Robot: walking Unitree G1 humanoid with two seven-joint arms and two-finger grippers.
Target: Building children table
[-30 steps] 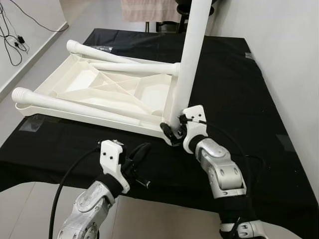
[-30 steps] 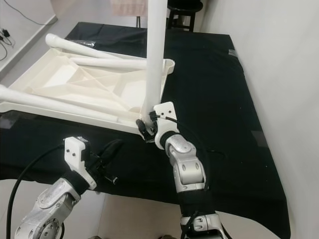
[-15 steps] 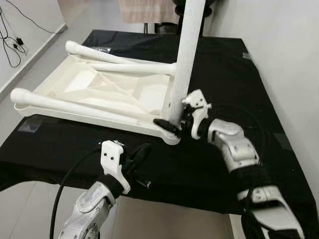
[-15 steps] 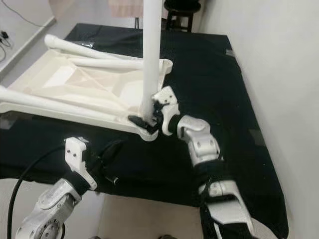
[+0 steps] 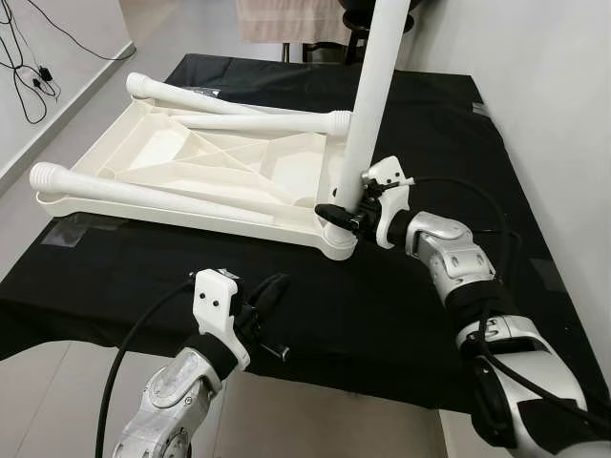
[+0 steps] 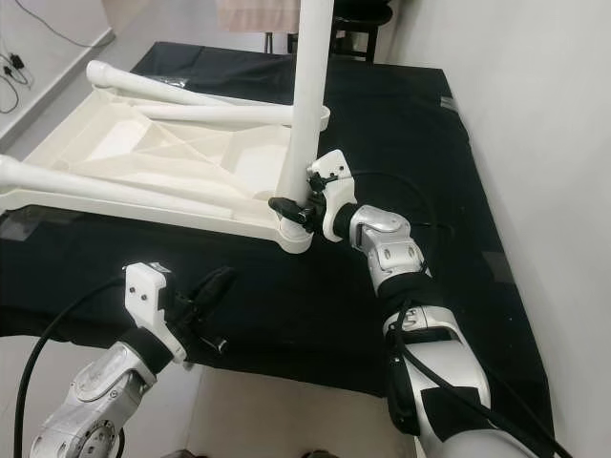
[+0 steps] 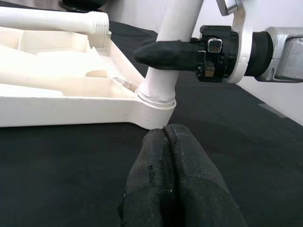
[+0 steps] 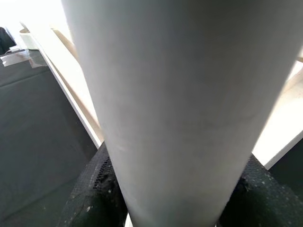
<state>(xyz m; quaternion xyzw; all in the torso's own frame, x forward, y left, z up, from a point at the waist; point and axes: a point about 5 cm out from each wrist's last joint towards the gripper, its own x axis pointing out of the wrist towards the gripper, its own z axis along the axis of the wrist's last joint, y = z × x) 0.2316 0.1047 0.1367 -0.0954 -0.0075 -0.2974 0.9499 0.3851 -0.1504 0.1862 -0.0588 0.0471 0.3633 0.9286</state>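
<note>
**White leg gripped at its socket**

White plastic forms the upturned children's tabletop (image 5: 205,172), ribbed underside up, on a black-draped table (image 5: 430,124). An upright leg (image 5: 368,105) stands in the corner socket at 5 o'clock of the top; its upper end is cut off by the frame. The right pincer (image 5: 346,212) clamps this leg just above the socket, one finger hidden behind it. Three loose legs (image 5: 153,194) lie across the top. The left pincer (image 5: 270,291), fingers pressed together and empty, hovers at the table's near edge, at 6 o'clock.
</note>
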